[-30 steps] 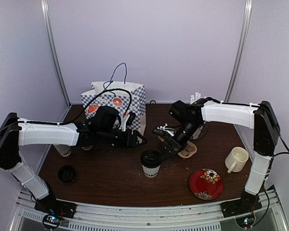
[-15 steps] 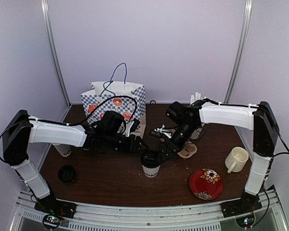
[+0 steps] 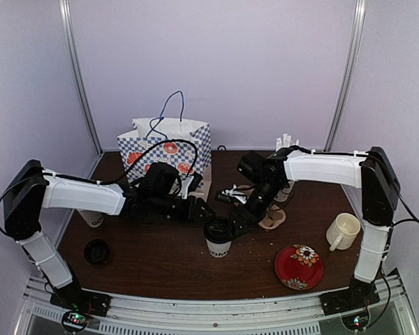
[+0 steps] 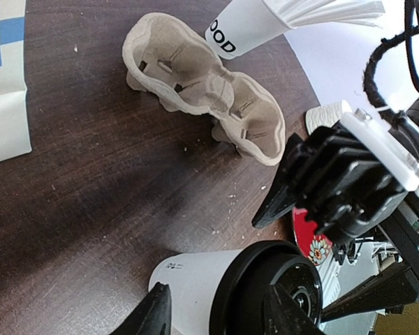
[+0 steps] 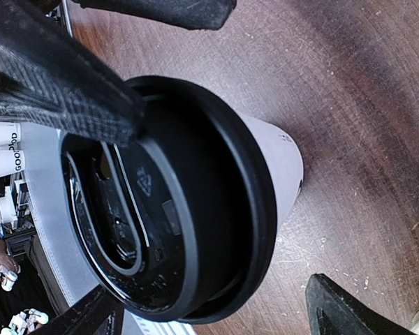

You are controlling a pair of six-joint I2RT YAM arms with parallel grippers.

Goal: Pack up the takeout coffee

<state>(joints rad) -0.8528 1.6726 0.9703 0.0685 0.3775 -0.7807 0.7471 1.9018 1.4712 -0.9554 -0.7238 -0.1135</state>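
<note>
Now | takeout coffee (image 3: 218, 239): white, upright | black lid (image 3: 217, 229) probably seated

The top camera looks down from the near edge over the whole table (image 3: 160, 258). Both wrist cameras view the cup (image 4: 230, 293) closely, from opposite sides.

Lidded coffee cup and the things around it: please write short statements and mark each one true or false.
1. The lidded cup stands upright on the table. True.
2. The cardboard carrier holds two cups. False: its visible wells are empty.
3. A loose black lid lies on the table's left side. True.
4. The cream mug sits on the red plate. False: it stands on the table, apart from the plate.
5. The right gripper has shut jaws. False: they stand open about the lidded cup.
</note>
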